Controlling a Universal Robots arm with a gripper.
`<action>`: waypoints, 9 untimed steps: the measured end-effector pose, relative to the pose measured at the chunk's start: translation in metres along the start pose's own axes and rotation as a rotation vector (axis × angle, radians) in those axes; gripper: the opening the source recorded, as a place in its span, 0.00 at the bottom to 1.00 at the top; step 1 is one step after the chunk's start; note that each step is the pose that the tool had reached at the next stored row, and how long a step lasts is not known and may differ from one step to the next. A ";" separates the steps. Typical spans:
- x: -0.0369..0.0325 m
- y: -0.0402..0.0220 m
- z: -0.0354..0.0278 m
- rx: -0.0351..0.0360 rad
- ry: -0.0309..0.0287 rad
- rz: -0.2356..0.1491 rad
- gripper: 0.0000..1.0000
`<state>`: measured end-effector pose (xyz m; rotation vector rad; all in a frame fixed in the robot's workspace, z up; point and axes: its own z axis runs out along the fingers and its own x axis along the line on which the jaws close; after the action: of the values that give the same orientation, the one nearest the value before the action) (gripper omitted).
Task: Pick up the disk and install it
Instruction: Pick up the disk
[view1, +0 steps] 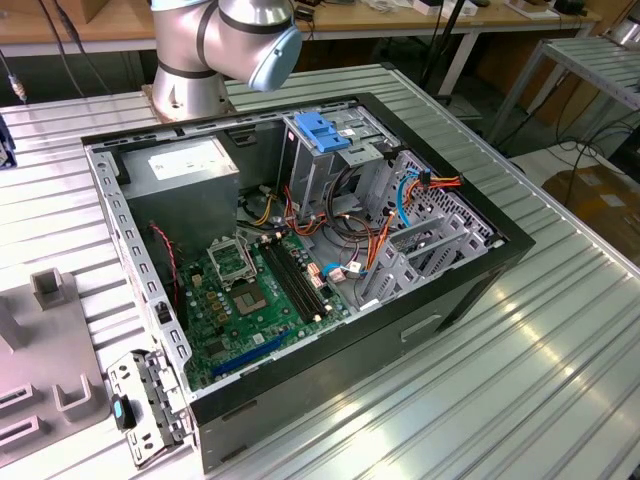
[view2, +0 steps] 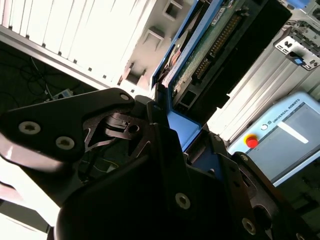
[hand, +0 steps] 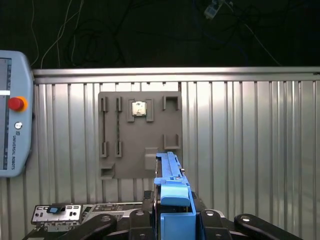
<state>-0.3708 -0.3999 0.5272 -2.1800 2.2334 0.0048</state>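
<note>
item: the tool, closing on the disk, with black fingers clamping the blue carrier rails from both sides. in the second wrist view the disk is showing its green circuit board and connector row, standing out beyond the tool.

location: the disk is riding in the tool, apparently lifted clear of the ribbed tabletop and of the grey fixture plate. it is not yet sitting in the computer case.

step in hand, as judged: carrying the disk. handling note: the grip is likely working best while staying square on the rails, with the disk travelling level and the circuit board touching nothing.

surroundings:
- drive cage, standing at the far side of the case, with a light-blue latch sitting on top.
- orange and red cables, lying loose just beside the cage on the exterior view's right and likely to snag a rail.
- motherboard, lying exposed on the case floor.
- teach pendant, resting on the tabletop well apart from the plate.
- metal bracket, lying near the case corner on the exterior view's left.
</note>
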 end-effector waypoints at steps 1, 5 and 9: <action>0.0002 -0.0005 0.0000 -0.0001 0.0000 0.000 0.37; 0.0013 -0.0026 0.0001 0.0000 0.0000 0.000 0.37; 0.0027 -0.0053 0.0001 0.0000 0.0000 0.000 0.37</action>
<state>-0.3656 -0.4027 0.5271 -2.1800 2.2334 0.0048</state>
